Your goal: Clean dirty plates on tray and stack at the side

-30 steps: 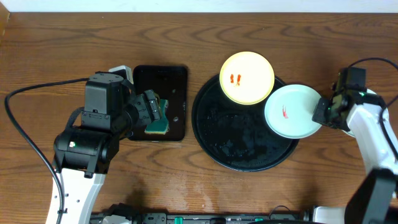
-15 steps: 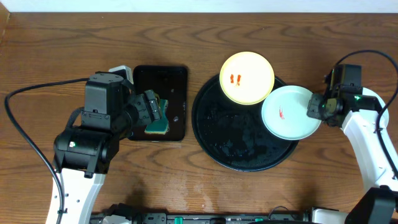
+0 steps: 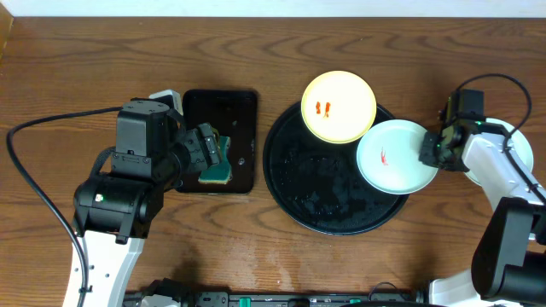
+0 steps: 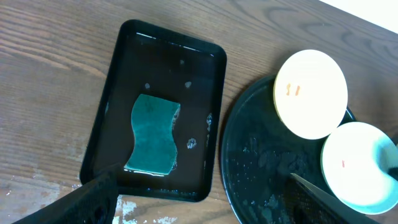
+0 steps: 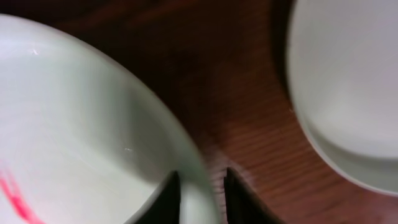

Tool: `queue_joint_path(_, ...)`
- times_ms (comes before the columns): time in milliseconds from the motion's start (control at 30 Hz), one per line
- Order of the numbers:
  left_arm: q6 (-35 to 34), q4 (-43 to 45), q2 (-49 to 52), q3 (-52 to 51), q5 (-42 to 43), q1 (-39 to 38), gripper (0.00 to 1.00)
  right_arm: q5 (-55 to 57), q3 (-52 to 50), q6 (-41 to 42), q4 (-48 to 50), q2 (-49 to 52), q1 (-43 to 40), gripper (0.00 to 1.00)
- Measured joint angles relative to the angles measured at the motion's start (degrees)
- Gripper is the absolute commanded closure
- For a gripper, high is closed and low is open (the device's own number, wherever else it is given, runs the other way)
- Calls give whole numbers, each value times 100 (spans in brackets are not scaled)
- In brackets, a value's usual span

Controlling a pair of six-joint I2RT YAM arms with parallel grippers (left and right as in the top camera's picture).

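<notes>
A pale yellow plate (image 3: 339, 107) with red smears rests on the far rim of the round black tray (image 3: 324, 192). It also shows in the left wrist view (image 4: 310, 93). A mint-green plate (image 3: 391, 156) with a red smear lies over the tray's right rim. My right gripper (image 3: 429, 153) is shut on this plate's right edge, its fingers (image 5: 199, 177) astride the rim. My left gripper (image 3: 213, 152) is open and empty above a green sponge (image 4: 152, 134). Another pale plate (image 5: 348, 93) shows at the upper right of the right wrist view; I cannot tell which one it is.
The sponge lies in a small rectangular black tray (image 3: 243, 107) left of the round tray. The round tray's floor is wet (image 4: 261, 162). Cables trail off both arms at the left and right table edges.
My right gripper has moved a little left with the mint-green plate, further over the round tray. The left arm has not moved.
</notes>
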Motion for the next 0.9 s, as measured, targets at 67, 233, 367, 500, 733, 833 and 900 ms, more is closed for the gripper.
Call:
queue_joint_path(67,0,0,0,0,0,0,15,-98,0,13,-79,-2,-70,99)
queue_joint_path(233,0,-2,0,0,0,0,15,-389,2,-4,-291,-28,-66,99)
queue_joint_path(367,0,-2,0,0,0,0,15,-758,0,-170,-540,-79,-22,99)
queue_joint_path(500,0,0,0,0,0,0,15,-1117,0,-332,-935,-382,302,99)
queue_joint_path(733,0,0,0,0,0,0,15,-1357,-4,-369,-1237,-817,1182,99)
queue_joint_path(833,0,-2,0,0,0,0,15,-1388,-157,-90,-1019,-815,1617,99)
queue_joint_path(900,0,0,0,0,0,0,15,-1394,-358,153,-745,-815,1840,99)
